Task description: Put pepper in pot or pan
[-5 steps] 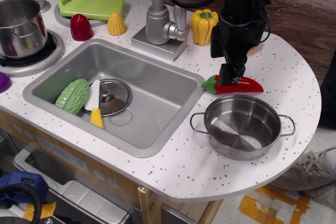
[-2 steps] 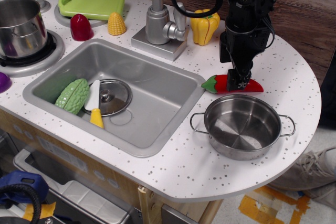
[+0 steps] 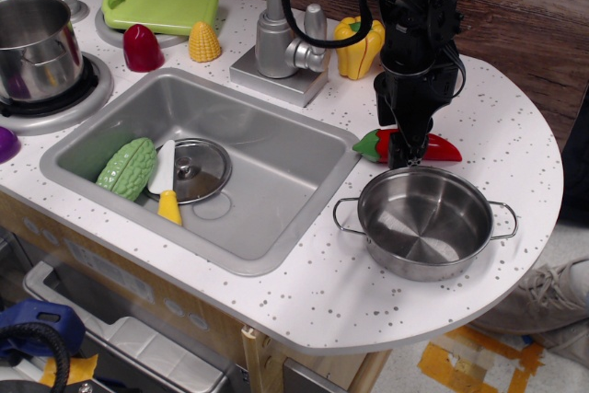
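pincer (image 3: 406, 149): pointing down, straddling the middle of the pepper, looks closed on it
pepper (image 3: 442, 147): red chili lying flat on the tabletop (image 3: 515, 135) near the right edge, green stem end toward the sink (image 3: 138, 108)
pot (image 3: 425, 221): shallow steel, two loop handles, just in front of the pepper, nearer the front-right rounded edge

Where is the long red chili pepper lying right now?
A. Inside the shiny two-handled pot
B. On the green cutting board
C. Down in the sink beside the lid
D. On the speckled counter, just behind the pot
D. The red chili pepper lies on the speckled counter just behind the two-handled pot, whose inside is empty; the robot's hand is down over the pepper's middle.
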`<state>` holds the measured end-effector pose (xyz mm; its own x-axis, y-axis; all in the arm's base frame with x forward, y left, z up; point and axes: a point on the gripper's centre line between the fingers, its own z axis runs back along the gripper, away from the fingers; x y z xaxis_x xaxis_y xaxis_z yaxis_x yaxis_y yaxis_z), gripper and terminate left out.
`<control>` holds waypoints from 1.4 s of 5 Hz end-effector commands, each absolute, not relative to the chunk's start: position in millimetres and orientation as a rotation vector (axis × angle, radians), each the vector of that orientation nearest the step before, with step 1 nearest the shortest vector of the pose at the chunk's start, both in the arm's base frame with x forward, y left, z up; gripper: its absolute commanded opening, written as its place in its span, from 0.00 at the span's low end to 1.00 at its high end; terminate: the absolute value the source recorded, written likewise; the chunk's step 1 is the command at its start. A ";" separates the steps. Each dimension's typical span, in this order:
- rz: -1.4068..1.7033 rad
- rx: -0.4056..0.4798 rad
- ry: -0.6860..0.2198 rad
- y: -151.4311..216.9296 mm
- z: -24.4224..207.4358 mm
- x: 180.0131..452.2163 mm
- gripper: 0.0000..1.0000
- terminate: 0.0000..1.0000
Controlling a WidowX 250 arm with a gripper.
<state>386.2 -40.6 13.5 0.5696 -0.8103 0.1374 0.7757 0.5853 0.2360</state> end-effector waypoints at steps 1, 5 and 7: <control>-0.914 0.149 -0.278 -32.9 21.8 392.3 0.00 0.00; -0.913 0.249 -0.218 -20.7 90.1 390.9 0.00 0.00; -0.793 0.218 -0.201 -42.9 95.6 351.3 0.00 0.00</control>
